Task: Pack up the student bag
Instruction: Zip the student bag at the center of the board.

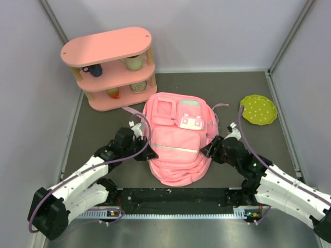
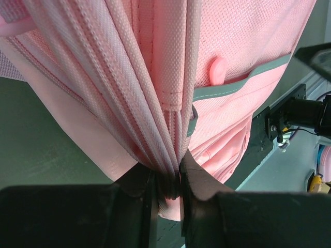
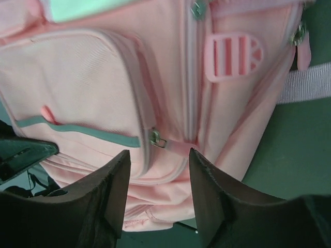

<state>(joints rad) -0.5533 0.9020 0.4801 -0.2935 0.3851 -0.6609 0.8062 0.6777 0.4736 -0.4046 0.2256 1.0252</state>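
1. The large soft pink fabric student bag (image 1: 176, 144) lay front side up in the middle of the dark table (image 1: 103, 124), between the two arms, its white-and-pink patch (image 1: 190, 122) facing upward.
2. The left gripper (image 1: 146, 153) sat against the bag's left edge. In the left wrist view, its fingers (image 2: 199, 181) were clamped together on a bunch of folded pink fabric and webbing (image 2: 155, 103) from that side of the bag.
3. The right gripper (image 1: 209, 150) sat just beside the bag's right edge. In the right wrist view, its jaws stood apart with nothing pinched between them.
4. A small metal zipper pull (image 3: 158, 138) lay just above the gap between the right fingertips, next to a grey-trimmed front pocket (image 3: 88, 88).
5. A pink plastic buckle (image 3: 232, 56) showed further up that side of the bag.
6. A pink oval three-tier shelf (image 1: 106, 49) stood at the back left, holding a dark blue cup (image 1: 94, 70) and a cream cup (image 1: 134, 62), with smaller items on the tier below.
7. A green dotted plate (image 1: 258, 109) lay at the back right, well apart from the bag.
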